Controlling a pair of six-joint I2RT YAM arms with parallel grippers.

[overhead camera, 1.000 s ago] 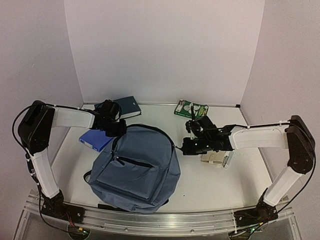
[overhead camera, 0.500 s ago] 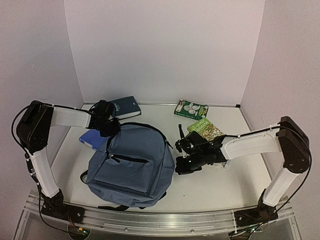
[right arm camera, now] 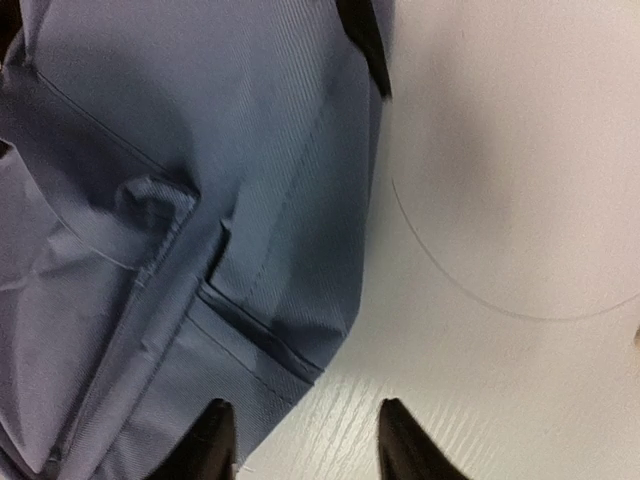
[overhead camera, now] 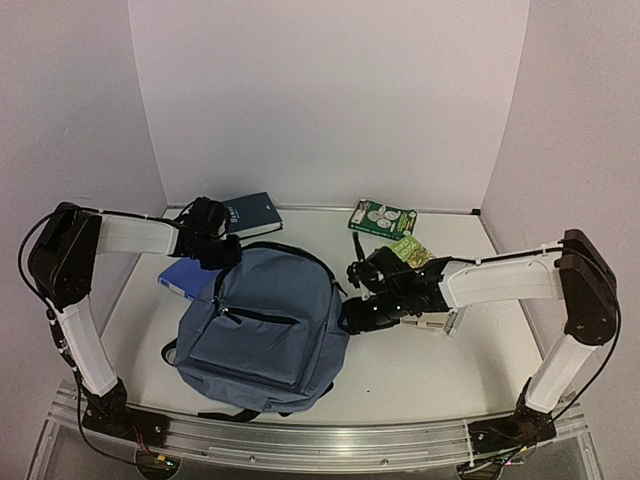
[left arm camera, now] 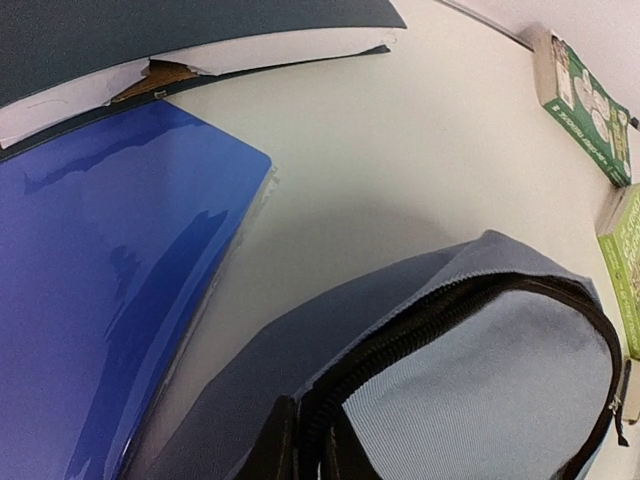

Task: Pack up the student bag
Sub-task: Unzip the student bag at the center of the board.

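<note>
The student bag [overhead camera: 265,325] is a slate-blue backpack lying flat in the middle of the table, front pocket up. My left gripper [overhead camera: 222,255] is at its top left corner; in the left wrist view it [left arm camera: 310,445] is shut on the black zipper rim of the bag [left arm camera: 480,380]. My right gripper [overhead camera: 352,318] sits at the bag's right side. In the right wrist view it [right arm camera: 305,445] stands open, one finger over the edge of the bag [right arm camera: 200,180], the other over bare table, with nothing held.
A bright-blue book [overhead camera: 185,277] lies left of the bag, partly under a dark notebook [overhead camera: 250,213] at the back. A green box [overhead camera: 382,217] and a second green packet [overhead camera: 412,250] lie back right. A beige object [overhead camera: 435,322] sits under the right forearm.
The bag slid slightly left and toward the back. My right gripper followed its right side, then opened and let go. The left gripper kept its hold on the zipper rim.
</note>
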